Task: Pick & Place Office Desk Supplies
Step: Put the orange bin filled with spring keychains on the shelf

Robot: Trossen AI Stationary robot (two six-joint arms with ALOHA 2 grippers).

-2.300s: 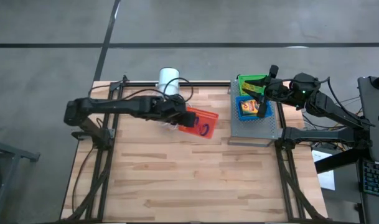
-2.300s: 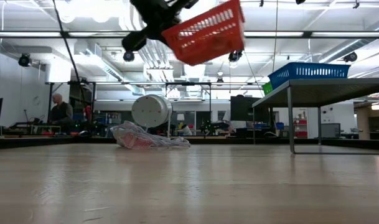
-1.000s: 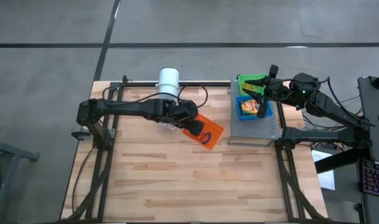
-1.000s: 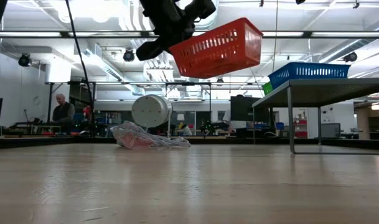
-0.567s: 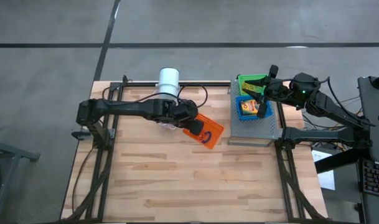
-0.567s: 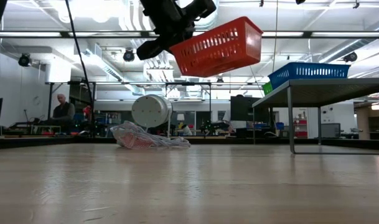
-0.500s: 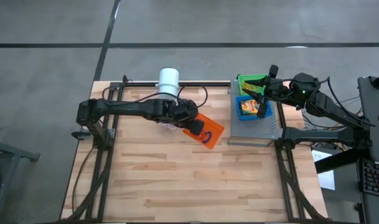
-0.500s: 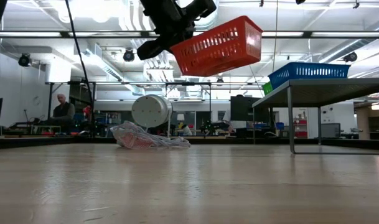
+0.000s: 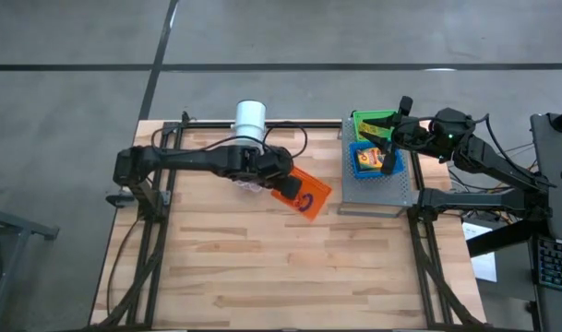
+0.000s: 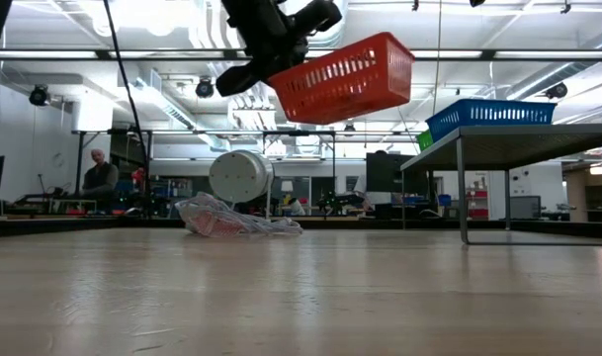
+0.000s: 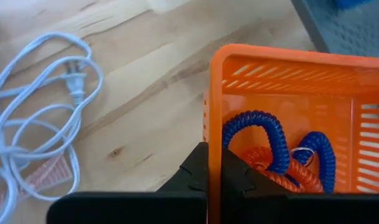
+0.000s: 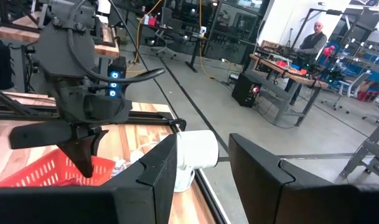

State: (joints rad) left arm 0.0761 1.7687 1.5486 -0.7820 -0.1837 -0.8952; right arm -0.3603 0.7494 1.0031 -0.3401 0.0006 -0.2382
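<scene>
Red-orange slatted basket (image 10: pixel 345 76), blue and orange coiled bands (image 11: pixel 273 146) inside, hanging tilted above the table (image 9: pixel 262 267), rim pinched tight in the left gripper (image 11: pixel 214 171). Right gripper (image 12: pixel 201 163) partly open over the tray (image 9: pixel 382 189).

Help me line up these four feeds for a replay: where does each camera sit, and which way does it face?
High view: overhead, looking straight down; both arms, the red-orange basket and grey tray show.
Low view: at tabletop height, looking level into the room; the left gripper holds the basket aloft.
Left wrist view: on the left arm, looking past its shut fingers into the basket.
Right wrist view: on the right arm, looking across at the left arm past its own fingers.
Shared: the basket shows in all four.
</scene>
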